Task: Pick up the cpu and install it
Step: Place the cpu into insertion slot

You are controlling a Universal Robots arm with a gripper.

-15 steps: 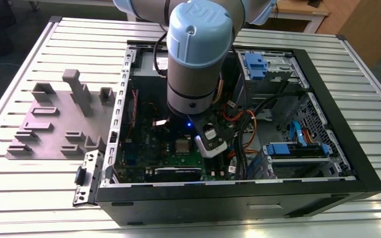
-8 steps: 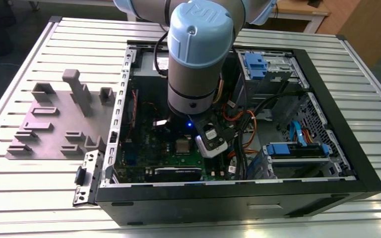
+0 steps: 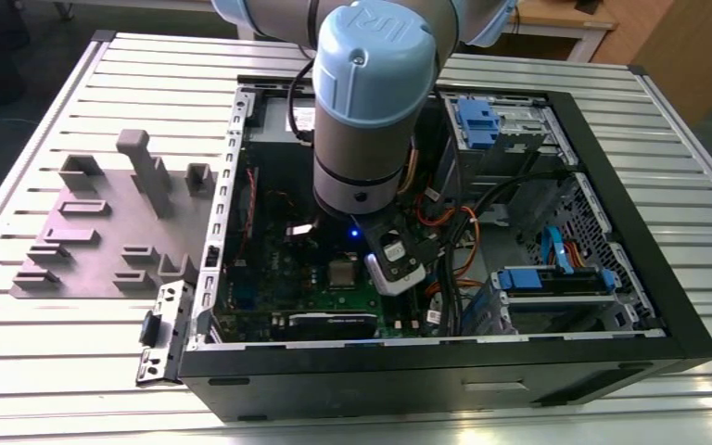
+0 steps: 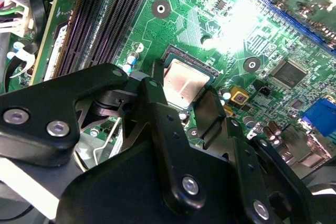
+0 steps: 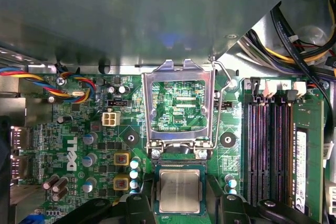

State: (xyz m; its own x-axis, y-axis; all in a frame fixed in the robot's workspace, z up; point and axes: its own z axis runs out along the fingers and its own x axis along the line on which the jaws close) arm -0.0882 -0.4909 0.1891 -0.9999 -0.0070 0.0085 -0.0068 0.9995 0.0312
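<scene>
Inside the open computer case point(image 3: 455, 385), the cpu point(image 5: 179, 191) is held flat over the green motherboard's point(image 5: 79, 129) socket. It is a square chip with a silver-gray metal top and paler rim, just beside the raised silver socket frame point(image 5: 178, 106). The gripper point(image 5: 181, 211) holds it, with its black fingers point(image 5: 139, 208) closed on either side.

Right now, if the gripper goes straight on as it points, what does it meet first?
Most likely the socket, right ahead of the cpu held in the gripper; the gap between them is unclear.
</scene>
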